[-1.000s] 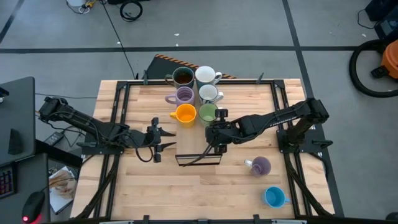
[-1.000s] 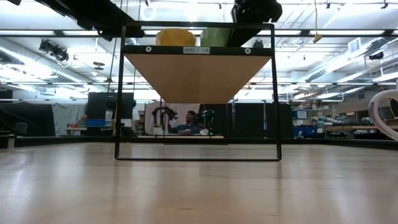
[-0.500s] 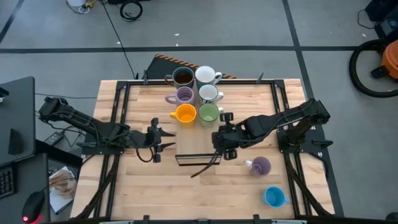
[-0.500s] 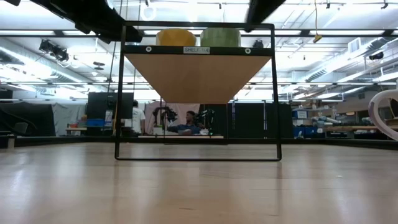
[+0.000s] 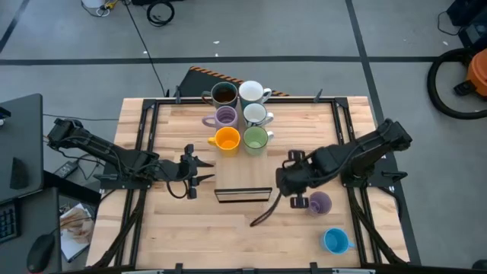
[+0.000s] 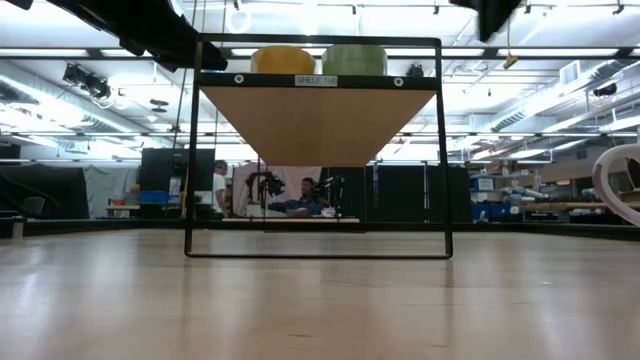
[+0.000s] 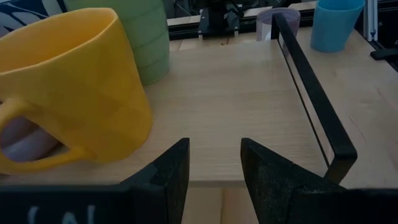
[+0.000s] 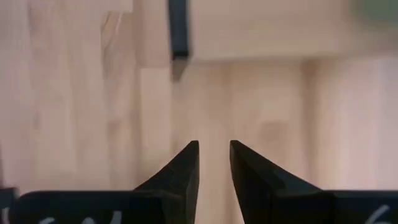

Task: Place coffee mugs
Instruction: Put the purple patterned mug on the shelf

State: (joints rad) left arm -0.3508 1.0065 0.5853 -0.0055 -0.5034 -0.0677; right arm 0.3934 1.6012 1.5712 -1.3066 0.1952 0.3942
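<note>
Six coffee mugs stand in two rows on the black-framed wooden shelf [image 5: 243, 195]: dark brown [image 5: 223, 93], white [image 5: 252, 92], lilac [image 5: 225, 116], white [image 5: 256, 115], orange [image 5: 226, 138] and green [image 5: 255, 138]. A second lilac mug [image 5: 319, 202] stands upright on the table at the right, and a blue mug [image 5: 335, 240] stands nearer the front edge. My right gripper [image 5: 283, 186] hangs over bare table just left of that lilac mug, pointing down, open and empty [image 8: 213, 165]. My left gripper [image 5: 204, 170] waits left of the shelf, open and empty [image 7: 214, 165], level with the orange mug [image 7: 74, 81].
The shelf's thin black front frame [image 6: 318, 255] stands upright on the table between the two grippers, and its side bar [image 7: 311, 93] runs past my left gripper. Bare wood lies in front of the shelf. People show in the room far behind the table.
My right gripper has drawn away from the green mug on the shelf, going toward the table's right and near edges and upward, and has tipped to point more steeply down. It now stands beside the lilac mug on the table. The green mug has stayed on the shelf.
</note>
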